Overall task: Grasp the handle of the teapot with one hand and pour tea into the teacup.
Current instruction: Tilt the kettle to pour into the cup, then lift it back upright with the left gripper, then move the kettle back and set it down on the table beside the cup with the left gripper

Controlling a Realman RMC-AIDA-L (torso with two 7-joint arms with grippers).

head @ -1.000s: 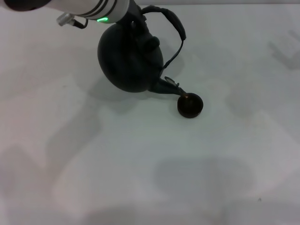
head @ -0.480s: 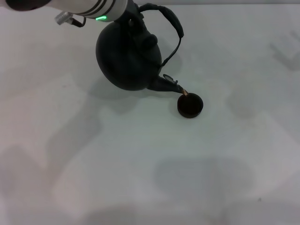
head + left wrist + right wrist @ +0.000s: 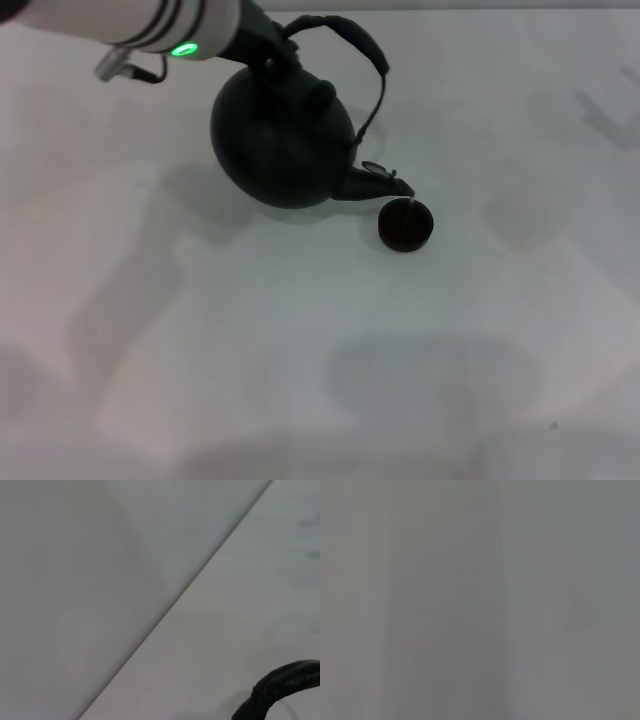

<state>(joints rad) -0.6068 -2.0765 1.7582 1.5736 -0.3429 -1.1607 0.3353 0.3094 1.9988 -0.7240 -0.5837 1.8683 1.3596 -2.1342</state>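
Since earlier frame: teapot (image 3: 285, 140) rolled back toward level, spout risen, arm shifted left. Left gripper (image 3: 262, 48), upper left of frame, at handle (image 3: 345, 35); finger state cannot tell. Spout tip just above teacup (image 3: 405, 223), centre right. Judged: pour ending. Next: level pot, set down clear of cup. Right gripper unseen.

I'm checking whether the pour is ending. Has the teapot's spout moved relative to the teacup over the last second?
Yes. In the head view the spout has lifted and shifted right, still over the edge of the teacup, which stays put; the teapot is tilted less.
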